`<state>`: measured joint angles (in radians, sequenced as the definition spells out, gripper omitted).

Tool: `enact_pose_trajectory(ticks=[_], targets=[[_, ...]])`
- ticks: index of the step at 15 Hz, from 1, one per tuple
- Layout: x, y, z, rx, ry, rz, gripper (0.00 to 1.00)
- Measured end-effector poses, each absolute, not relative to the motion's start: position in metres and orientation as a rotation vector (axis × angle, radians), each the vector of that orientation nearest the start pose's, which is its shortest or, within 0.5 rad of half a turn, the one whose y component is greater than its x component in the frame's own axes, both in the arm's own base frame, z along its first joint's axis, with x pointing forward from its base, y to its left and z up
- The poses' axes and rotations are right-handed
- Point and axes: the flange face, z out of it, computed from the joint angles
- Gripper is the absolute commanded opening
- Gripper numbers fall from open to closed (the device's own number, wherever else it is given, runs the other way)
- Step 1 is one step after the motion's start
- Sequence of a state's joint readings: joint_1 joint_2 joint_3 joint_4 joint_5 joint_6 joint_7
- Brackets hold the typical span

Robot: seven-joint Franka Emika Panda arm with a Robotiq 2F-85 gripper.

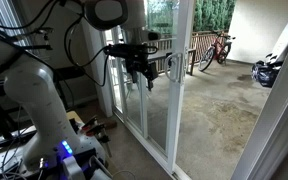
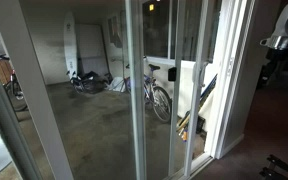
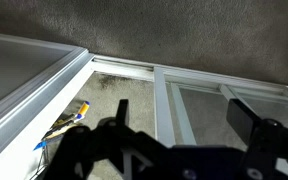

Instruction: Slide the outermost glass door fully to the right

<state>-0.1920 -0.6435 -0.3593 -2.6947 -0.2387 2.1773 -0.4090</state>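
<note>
**Gripper open and empty, near the outermost glass door.**
The door stands upright in front of my arm. Its grey loop handle sits on the vertical white edge, just beside my gripper. In the wrist view my fingers are spread wide above the white door frames, with nothing between them.
</note>
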Motion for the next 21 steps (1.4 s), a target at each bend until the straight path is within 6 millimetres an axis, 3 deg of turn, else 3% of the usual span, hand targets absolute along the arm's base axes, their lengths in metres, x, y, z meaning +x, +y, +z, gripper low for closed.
enact_pose_trajectory(ticks=[9,16,21], targets=[[0.31,-0.188,0.424,-3.189,-0.082,-0.183,1.0],[0.369,-0.144,0.432,-3.308,-0.207,-0.55,1.0],[0.402,-0.115,0.41,-3.399,-0.284,-0.687,1.0]])
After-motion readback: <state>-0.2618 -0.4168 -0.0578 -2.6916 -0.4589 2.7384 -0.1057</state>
